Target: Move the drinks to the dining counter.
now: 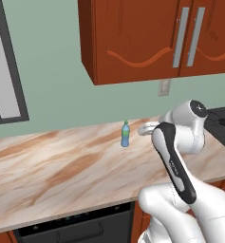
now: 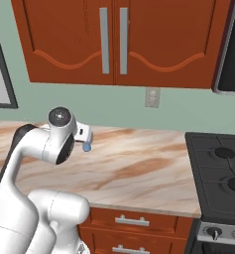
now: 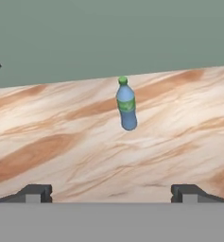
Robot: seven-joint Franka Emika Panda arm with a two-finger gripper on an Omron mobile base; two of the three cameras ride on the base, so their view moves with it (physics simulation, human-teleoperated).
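Gripper: jaws spread wide, holding nothing, poised over the marble worktop short of the bottle.
Blue plastic bottle: green cap and band, upright on the worktop, ahead of the fingertips, roughly centred between them, well apart, towards the green wall.

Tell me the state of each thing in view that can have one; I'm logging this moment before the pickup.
Blue plastic bottle: upright on the marble counter, green cap on, not held.
Gripper: open, fingers wide apart, nothing between them, short of the bottle.
Upper cabinet doors: closed.
Drawers under the counter: closed.
Stove: burners bare, no flame showing.
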